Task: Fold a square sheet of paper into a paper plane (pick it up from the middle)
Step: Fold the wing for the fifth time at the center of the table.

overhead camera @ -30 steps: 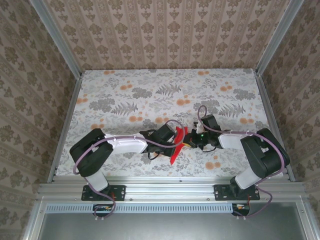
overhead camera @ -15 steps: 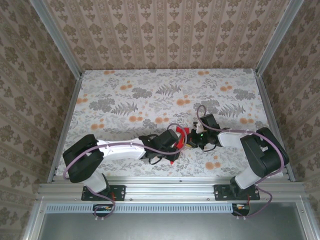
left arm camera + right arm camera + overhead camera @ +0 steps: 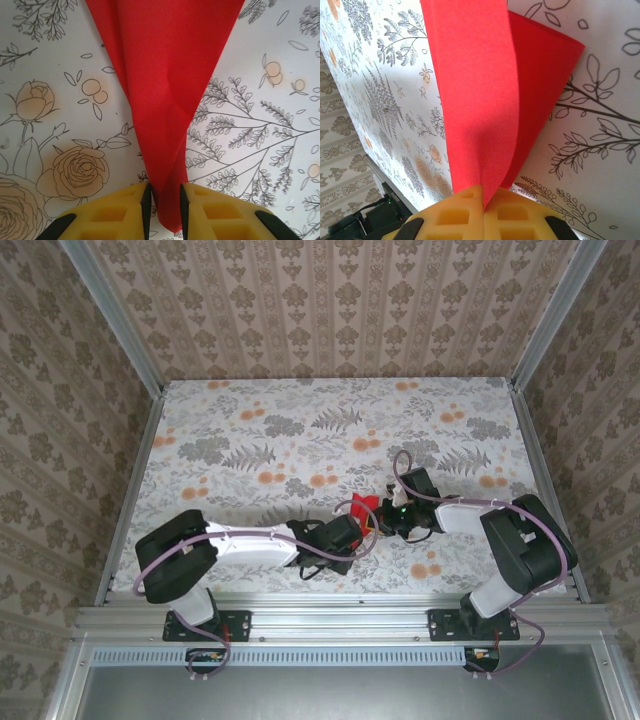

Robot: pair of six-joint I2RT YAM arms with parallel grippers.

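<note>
Light: diffuse, overhead, even across the table [image 3: 200, 420]; moderately bright, no glare.
Shadows: soft and faint along the table's near edge; a pale one beneath the paper plane [image 3: 470, 100] in the right wrist view.
Focus: floral print sharp close up.
Distortion: walls [image 3: 340, 310] lean outward, top view.

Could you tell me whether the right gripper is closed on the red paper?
Yes, the right gripper has its yellow fingers pressed together on the red paper.

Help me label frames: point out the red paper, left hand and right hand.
red paper [image 3: 165, 90], left wrist view, middle of the folded sheet.
left hand [image 3: 164, 192], left wrist view, between its fingertips.
right hand [image 3: 485, 196], right wrist view, between its fingertips.
</note>
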